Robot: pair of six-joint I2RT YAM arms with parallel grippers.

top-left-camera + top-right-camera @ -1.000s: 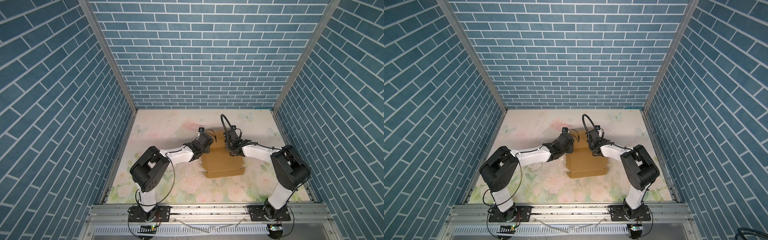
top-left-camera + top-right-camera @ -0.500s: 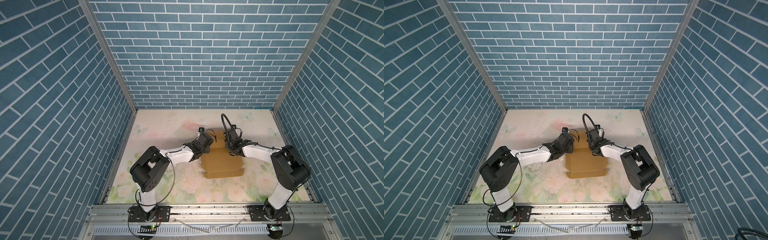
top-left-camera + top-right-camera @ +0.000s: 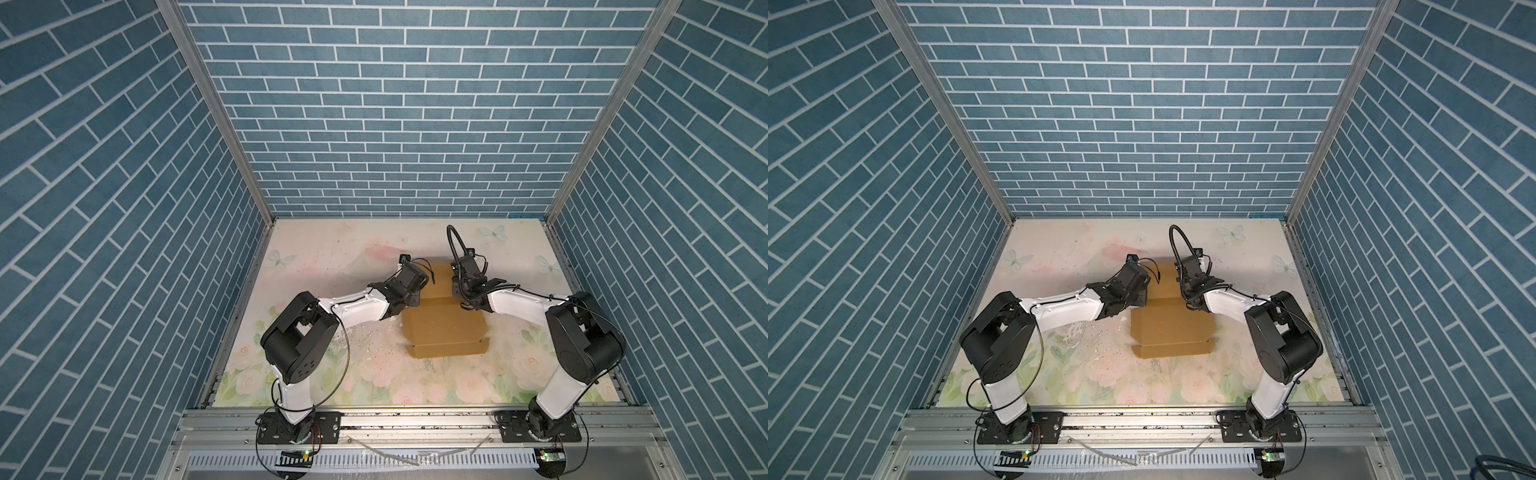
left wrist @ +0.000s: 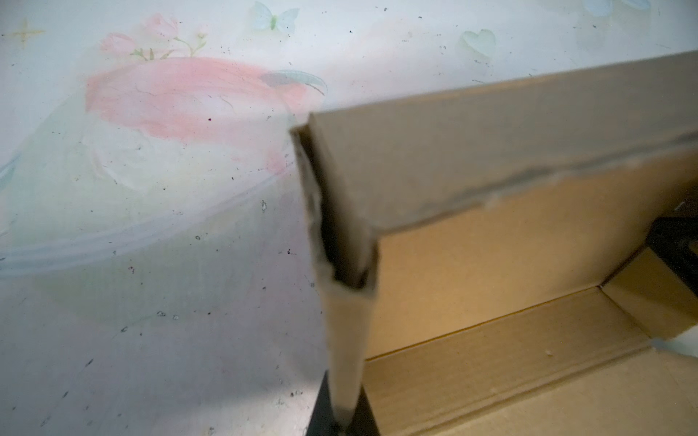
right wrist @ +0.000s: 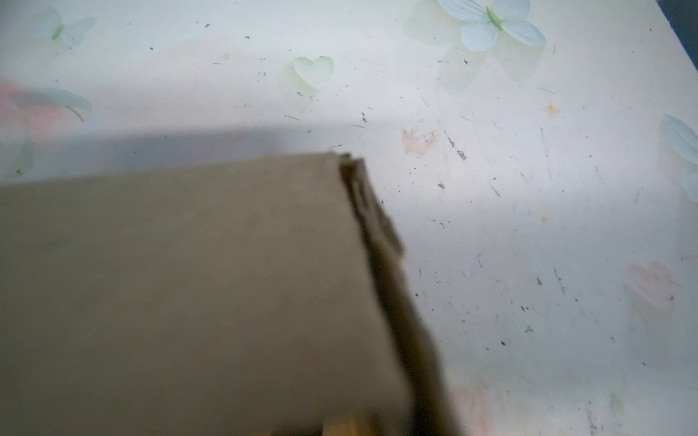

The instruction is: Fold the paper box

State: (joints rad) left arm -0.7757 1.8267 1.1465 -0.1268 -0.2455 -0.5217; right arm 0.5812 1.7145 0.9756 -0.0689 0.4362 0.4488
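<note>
Left arm (image 3: 353, 307) reaches in low from the left over the table (image 3: 332, 249), which has a floral print and is scuffed and speckled. Left gripper (image 3: 415, 299) is at the box's left edge, on its far half, in both top views. In the left wrist view the dark fingers (image 4: 321, 415) are closed tight on the box's upright left side wall, with cardboard pinched between them.

Box (image 3: 442, 328) is plain brown cardboard. It lies mid-table, resting on the table between the two grippers. The near part is a broad flat panel with a narrow flap along its near edge. The far part runs on between the two wrists. The left wrist view looks into an open tray with a bare floor. The far wall is folded over at the top with a ragged edge, and the corner is doubled up and frayed. In the right wrist view a blurred cardboard panel fills much of the view, with one corner over the table.

Right gripper (image 3: 458, 289) is at the box's right edge, on its far half, opposite the left gripper. Its fingers are hidden under the wrist and cable in both top views and don't show in the right wrist view. The jaws are partly open and opening; can't tell whether they hold cardboard.

Right arm (image 3: 523, 301) comes in low from the right.
</note>
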